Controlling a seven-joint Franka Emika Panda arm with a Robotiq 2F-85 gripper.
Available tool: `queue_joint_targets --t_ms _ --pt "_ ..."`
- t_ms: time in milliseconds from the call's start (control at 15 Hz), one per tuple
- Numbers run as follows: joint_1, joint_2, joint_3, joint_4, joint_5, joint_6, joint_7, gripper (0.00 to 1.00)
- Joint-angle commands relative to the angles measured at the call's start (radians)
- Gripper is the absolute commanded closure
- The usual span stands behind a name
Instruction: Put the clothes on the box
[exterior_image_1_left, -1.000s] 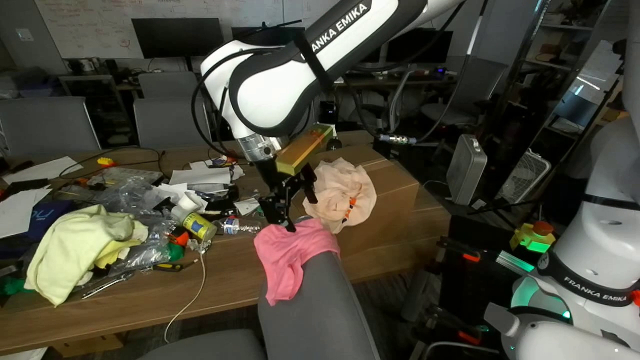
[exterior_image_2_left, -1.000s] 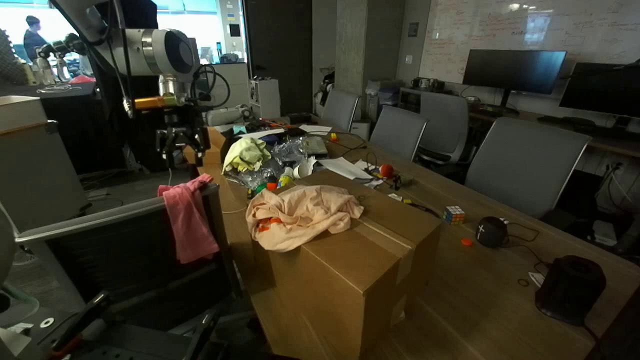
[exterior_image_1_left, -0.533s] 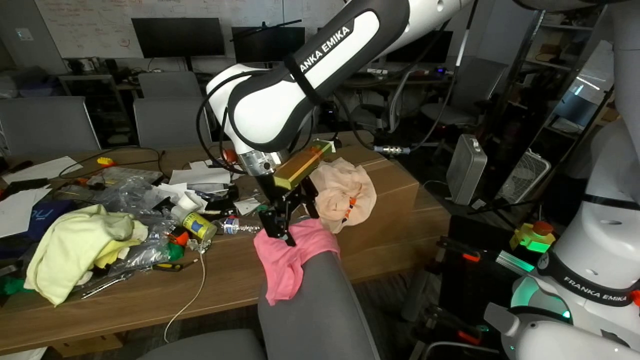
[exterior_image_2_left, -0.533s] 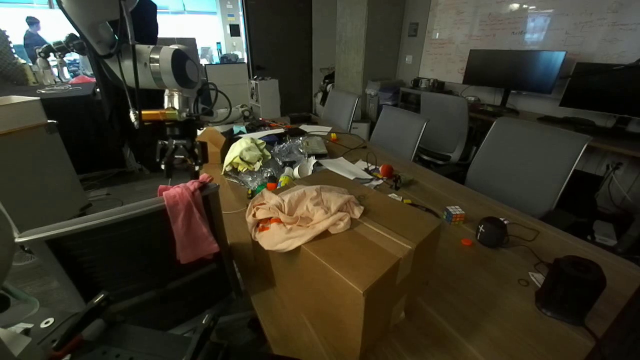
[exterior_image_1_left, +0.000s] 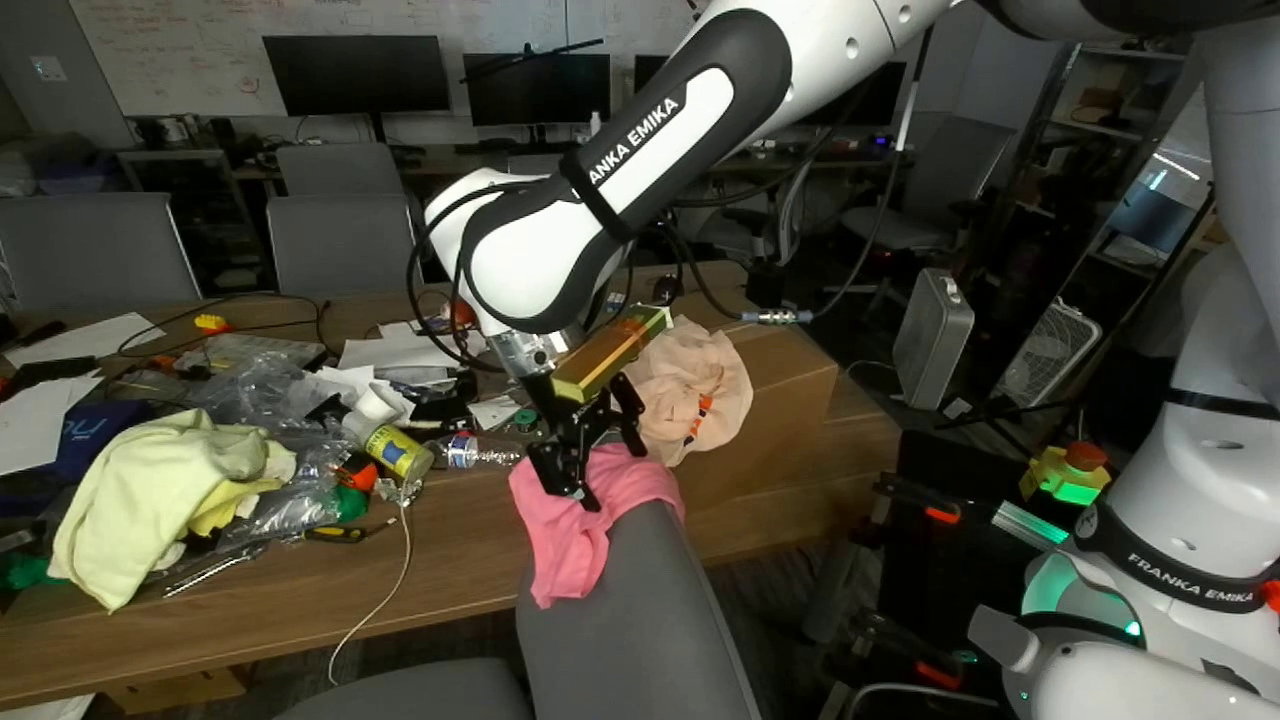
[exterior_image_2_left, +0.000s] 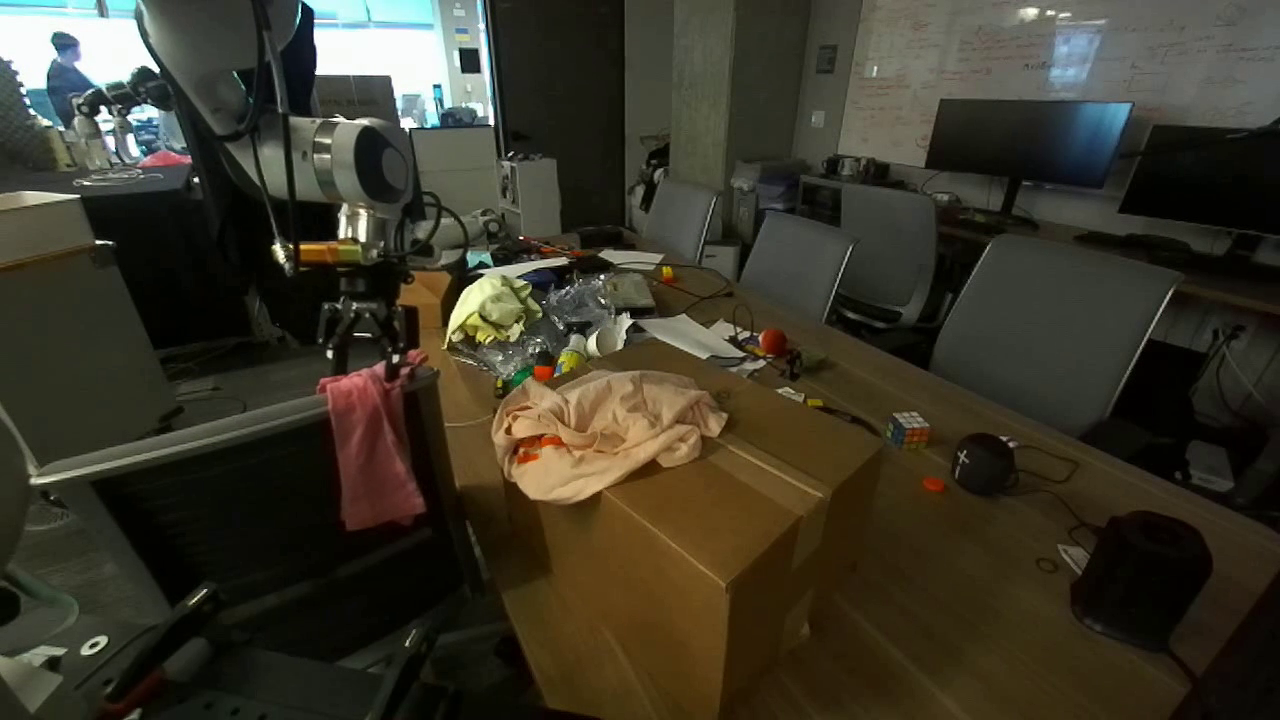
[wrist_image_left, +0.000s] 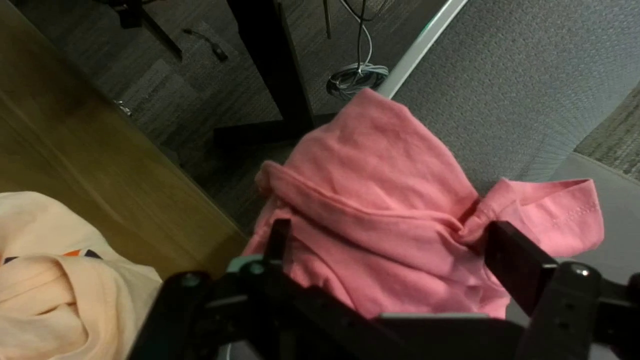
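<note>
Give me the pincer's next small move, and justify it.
I'd probably close the pincer on the pink garment: in the wrist view the fingers stand apart, and the garment's folds show between them. It drapes over the chair back, not yet on the box.

A gap shows between the brown wooden table (wrist_image_left: 110, 165) and the grey fabric chair back (exterior_image_1_left: 640, 620); the latter, draped with pink cloth (wrist_image_left: 375, 150), bars passage beneath the black two-fingered gripper (wrist_image_left: 388, 227). Open air lies above the brown cardboard box (exterior_image_2_left: 640, 575).
</note>
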Motion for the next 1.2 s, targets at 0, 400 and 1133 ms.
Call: queue_joint_targets --t_ms 0,400,1133 --pt "0.002 0.016 -0.011 0.024 0.022 -0.006 0.009 0.16" --pt "0.004 0.017 -0.02 0.033 0.021 -0.014 0.022 0.65" --pt "0.019 -0.077 -0.01 0.009 0.022 -0.014 0.033 0.96"
